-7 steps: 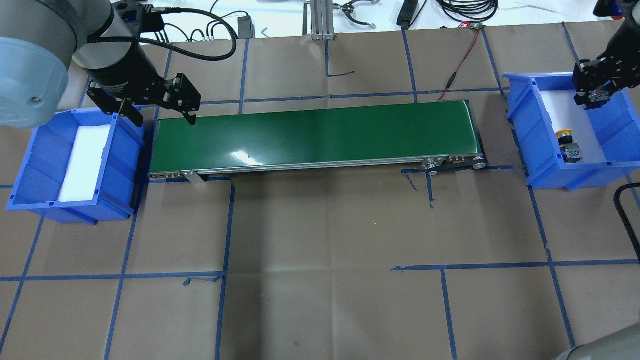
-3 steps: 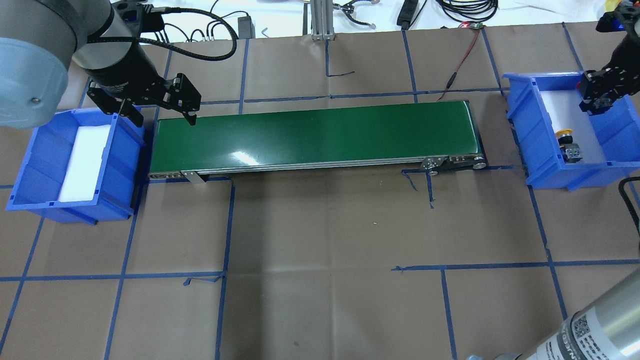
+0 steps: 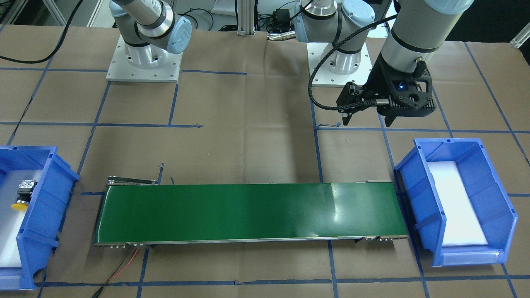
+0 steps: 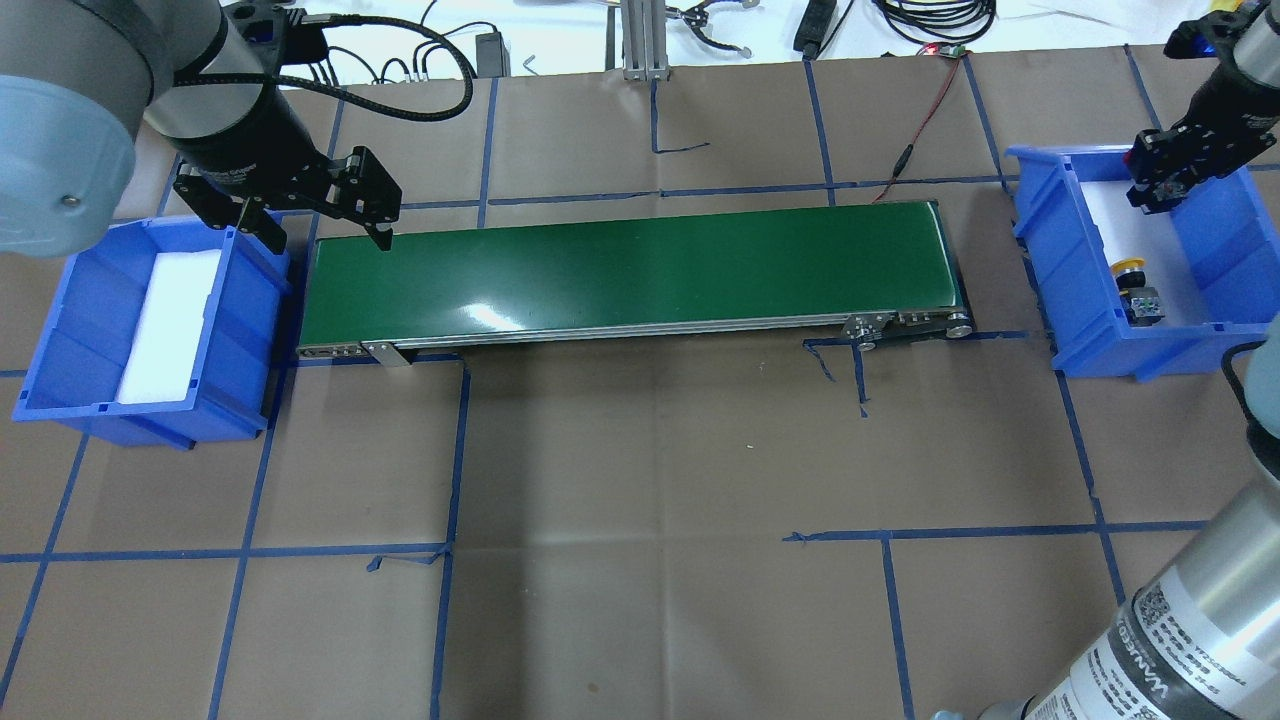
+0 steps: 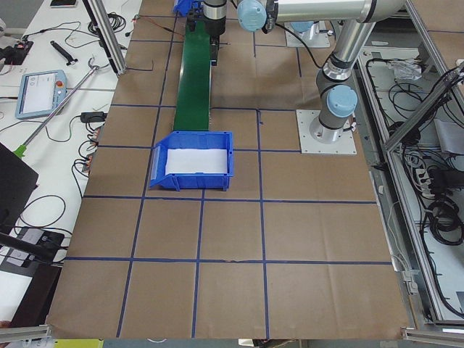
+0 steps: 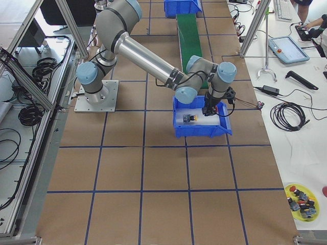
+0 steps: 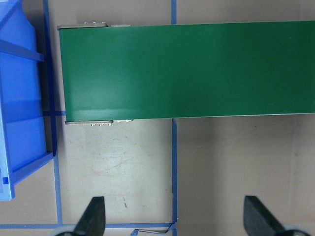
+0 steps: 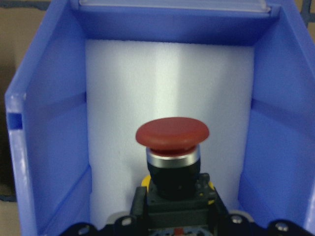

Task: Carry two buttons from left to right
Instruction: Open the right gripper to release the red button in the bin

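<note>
Well, at this moment you had the right end effector [image 4: 1160, 188] clamped on the red button [image 8: 172, 133]. Your right wrist view showed the button's black body pinched between the fingers at six o'clock of the frame. The red cap pointed out over the white foam [image 8: 167, 78] that lined the right bin [image 4: 1085, 335]. Whether the button touched the foam, you could not tell from any view.

In your overhead view that end effector hung over the bin's twelve o'clock end. The yellow button [image 4: 1138, 288] lay on its side on the foam at six o'clock of the end effector and apart from it. It sat near the bin's six o'clock wall, with its cap turned toward twelve o'clock.

The left end effector [image 4: 327, 237] was spread wide and held nothing. In your overhead view it hovered by the nine o'clock end of the green belt [image 4: 630, 270], beside the left bin [image 4: 245, 330]. Its wrist view looked straight down. There you saw the belt's end across the top, a corner of the left bin at nine o'clock, and the two fingertips [image 7: 93, 216] framing the brown surface [image 4: 650, 500] at six o'clock of the belt. Overhead, the belt lay between the two bins, with the left bin at its nine o'clock and the right bin at its three o'clock.
</note>
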